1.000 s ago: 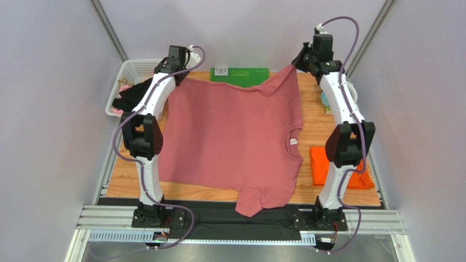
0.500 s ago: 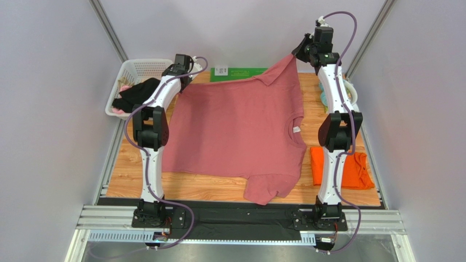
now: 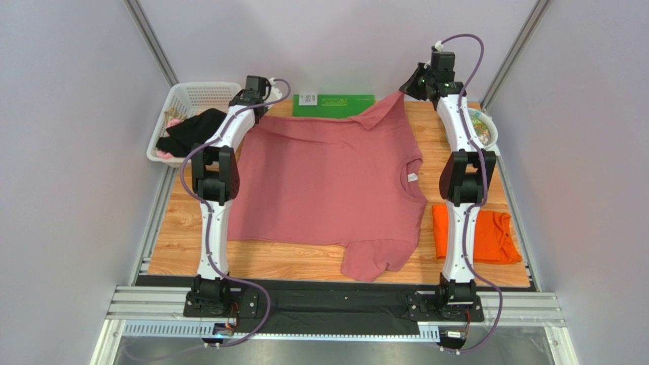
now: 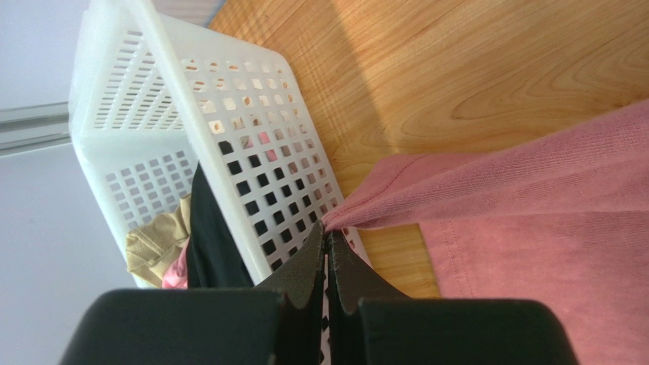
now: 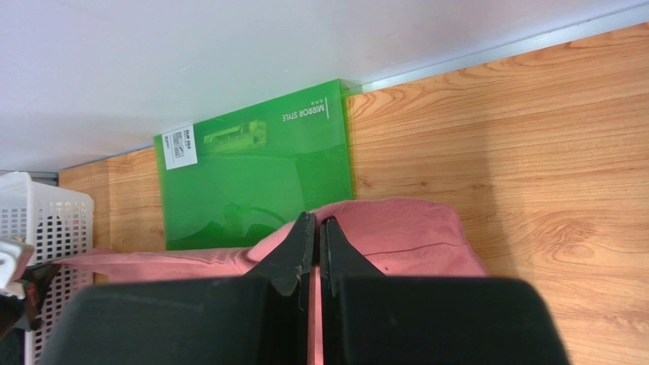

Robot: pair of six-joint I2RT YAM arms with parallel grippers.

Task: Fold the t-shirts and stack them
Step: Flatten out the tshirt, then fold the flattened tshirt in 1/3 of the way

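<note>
Table (image 3: 183, 228): wood top, mostly covered.

Pink t-shirt (image 3: 327, 182): the biggest item. It is spread over the middle with the collar toward the right edge, and the near sleeve reaches almost to the near edge. Its far side is lifted and pulled taut between the two arms.

Orange t-shirt (image 3: 499, 236): lies folded by the right edge toward the near-right corner, just beside the pink one. They don't touch: a thin strip of wood shows in the gap.

Green mat (image 3: 343, 105): flat at the far edge, and the raised pink cloth partly overlaps it in the top view.

White basket (image 3: 194, 95): off the far-left corner, with dark clothes in it.

Bowl (image 3: 485, 125): in the far-right corner.

Left gripper (image 4: 326, 232): pressed together on a pinch of pink cloth at the shirt's far-left corner, right next to the basket wall.

Right gripper (image 5: 314, 220): pinching the pink far sleeve above the mat's right end.

Step, as I judge it: flattening the pink shirt before folding.
- Lower both pinches at the same rate and keep the far side stretched so no wrinkle gets trapped.
- Let go only once the cloth rests on the wood.
- It is better to set it slightly nearward so it clears the mat.

Room:
- Tight at the far-left corner (basket) and the far-right corner (bowl).
- Bare wood runs along the left edge and the near-left corner.
- The near sleeve could slip over the near edge if the shirt is dragged that way.
</note>
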